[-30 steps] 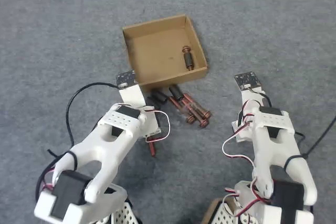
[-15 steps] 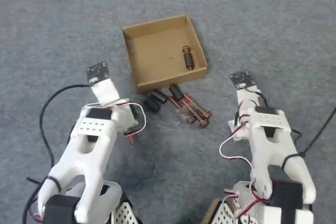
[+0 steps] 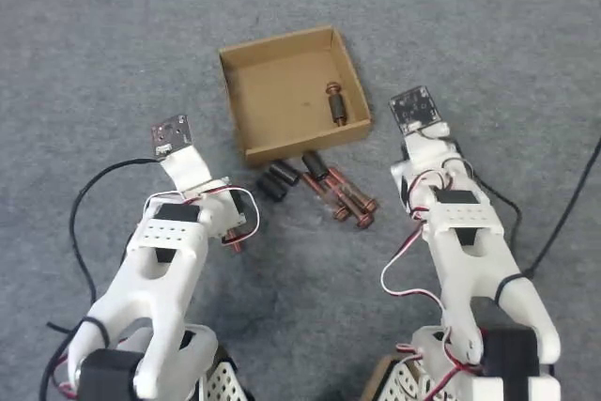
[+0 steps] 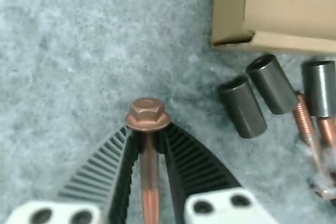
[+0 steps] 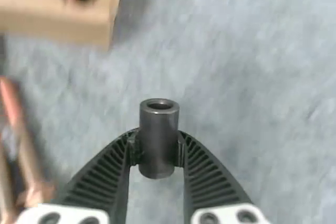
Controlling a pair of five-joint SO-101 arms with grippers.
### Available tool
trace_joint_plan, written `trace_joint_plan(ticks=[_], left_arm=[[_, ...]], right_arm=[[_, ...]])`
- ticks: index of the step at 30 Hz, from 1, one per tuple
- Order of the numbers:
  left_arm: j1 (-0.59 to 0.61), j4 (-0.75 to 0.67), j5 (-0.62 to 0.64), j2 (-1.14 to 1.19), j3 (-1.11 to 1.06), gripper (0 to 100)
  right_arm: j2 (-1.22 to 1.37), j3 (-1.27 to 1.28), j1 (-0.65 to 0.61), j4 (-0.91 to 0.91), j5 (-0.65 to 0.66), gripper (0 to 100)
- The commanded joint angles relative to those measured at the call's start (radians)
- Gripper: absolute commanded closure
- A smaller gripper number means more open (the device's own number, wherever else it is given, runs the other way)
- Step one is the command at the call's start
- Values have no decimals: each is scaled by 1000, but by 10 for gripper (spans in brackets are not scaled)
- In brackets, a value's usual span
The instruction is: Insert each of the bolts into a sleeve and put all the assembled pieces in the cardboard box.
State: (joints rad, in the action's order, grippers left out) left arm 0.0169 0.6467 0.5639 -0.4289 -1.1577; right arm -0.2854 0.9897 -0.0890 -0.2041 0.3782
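I'm getting bright, even light from above across the carpet (image 3: pixel 84 72); shadows are soft; the cardboard box (image 3: pixel 282 91) casts a faint dark band just beside its wall; sleeves (image 4: pixel 242 107) near the box show a pale sheen along their sides.

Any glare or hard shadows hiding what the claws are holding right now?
Left wrist view: even light, with a slight sheen low on the shank of the bolt in the left claw, no hard shadow. Right wrist view: the sleeve in the right claw is evenly lit, only its bore dark. High view: soft shadows inside the cardboard box, no glare.
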Motion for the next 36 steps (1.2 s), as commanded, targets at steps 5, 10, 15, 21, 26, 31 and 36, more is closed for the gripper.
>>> trace_joint_plan(ticks=[5, 10, 15, 21, 26, 31, 36], left_arm=[[5, -26, -12, -57, 10, 988], [5, -26, -12, -55, 10, 988], [5, -28, -12, -55, 8, 988], [6, -28, -12, -55, 8, 988], [6, -29, -12, -55, 8, 988], [6, -29, -12, -55, 8, 988], [6, -29, -12, -55, 8, 988]], right_arm=[[-39, -31, -15, 305, 5, 991], [102, -6, -61, 578, -6, 991], [298, 41, -111, 1006, -167, 991], [433, 106, -208, 1405, -221, 991], [444, 256, -338, 1666, -221, 991], [444, 390, -479, 1759, -222, 991], [444, 526, -559, 1871, -281, 991]])
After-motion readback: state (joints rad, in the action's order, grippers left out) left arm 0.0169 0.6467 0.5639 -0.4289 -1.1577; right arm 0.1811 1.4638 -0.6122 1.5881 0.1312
